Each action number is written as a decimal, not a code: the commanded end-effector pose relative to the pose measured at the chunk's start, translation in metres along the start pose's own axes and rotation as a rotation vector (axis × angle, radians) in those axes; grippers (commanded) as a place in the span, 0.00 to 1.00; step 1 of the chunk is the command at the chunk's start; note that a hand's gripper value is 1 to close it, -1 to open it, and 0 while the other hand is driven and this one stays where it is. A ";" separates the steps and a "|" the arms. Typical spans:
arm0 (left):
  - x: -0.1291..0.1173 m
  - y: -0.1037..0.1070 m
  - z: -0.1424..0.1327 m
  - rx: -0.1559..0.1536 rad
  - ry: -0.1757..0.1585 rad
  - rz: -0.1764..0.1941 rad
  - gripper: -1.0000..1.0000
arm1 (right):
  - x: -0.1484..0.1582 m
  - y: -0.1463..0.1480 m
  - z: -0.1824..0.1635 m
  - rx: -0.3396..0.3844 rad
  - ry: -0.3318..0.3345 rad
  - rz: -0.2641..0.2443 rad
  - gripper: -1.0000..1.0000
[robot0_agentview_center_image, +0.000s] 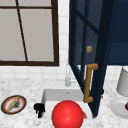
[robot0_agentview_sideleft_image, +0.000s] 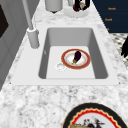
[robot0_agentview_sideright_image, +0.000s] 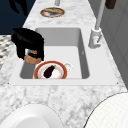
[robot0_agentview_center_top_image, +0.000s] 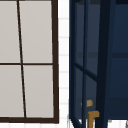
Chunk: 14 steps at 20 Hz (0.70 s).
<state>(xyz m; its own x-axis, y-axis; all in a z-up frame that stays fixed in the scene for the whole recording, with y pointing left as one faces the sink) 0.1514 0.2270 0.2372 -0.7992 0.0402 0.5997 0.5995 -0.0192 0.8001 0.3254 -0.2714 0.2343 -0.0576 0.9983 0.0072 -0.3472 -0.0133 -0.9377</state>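
1. Locate the right hand (robot0_agentview_sideright_image: 27, 41) in the right side view. It hangs at 9 o'clock of the sink (robot0_agentview_sideright_image: 75, 37), over the basin's left rim.
2. Read its pose: the back of the hand faces up and the fingers curl downward, closed around a brown round item (robot0_agentview_sideright_image: 32, 59). The item sits under the palm at 6 o'clock of the hand. This top-down hold appears to keep the item hanging beneath the hand and clear of the basin floor.
3. Note what lies under it. A red-rimmed plate (robot0_agentview_sideright_image: 36, 72) rests flat on the sink floor with an eggplant (robot0_agentview_sideright_image: 49, 71) lying on it. The brown round item sits just beside the plate's rim at about 10 o'clock. You cannot tell whether the two touch.
4. Locate the left hand (robot0_agentview_center_image: 39, 108) in the front view, at 9 o'clock of the sink, idle in the air. Its grip state cannot be read.
5. Note the cabinet door (robot0_agentview_center_image: 101, 50), which stands open. It swings out over the sink with its brass handle (robot0_agentview_center_image: 88, 83) upright. In the front view it covers most of the area at 3 o'clock of the basin.
6. Note a red ball (robot0_agentview_center_image: 67, 114) at 6 o'clock in the front view, in front of the basin.
7. Note the surroundings:
   - The faucet (robot0_agentview_sideright_image: 95, 37) stands at the back rim.
   - A patterned plate (robot0_agentview_center_image: 5, 106) lies on the counter, well apart from the sink at 9 o'clock.
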 end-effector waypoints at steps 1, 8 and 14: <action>0.000 0.000 0.000 0.000 0.000 0.000 0.50 | 0.030 0.000 0.003 0.011 -0.005 -0.015 1.00; 0.000 0.000 0.000 0.000 0.000 0.000 0.50 | 0.086 0.003 0.005 -0.002 -0.014 -0.037 1.00; 0.000 0.000 0.000 0.000 0.000 0.000 0.50 | 0.127 0.018 -0.001 0.003 -0.043 -0.060 1.00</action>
<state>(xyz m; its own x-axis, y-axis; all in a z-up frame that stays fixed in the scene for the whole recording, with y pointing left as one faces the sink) 0.1514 0.2270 0.2372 -0.7992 0.0402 0.5997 0.5995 -0.0192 0.8001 0.3165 -0.1615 0.2260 -0.0606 0.9975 0.0358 -0.3469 0.0126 -0.9378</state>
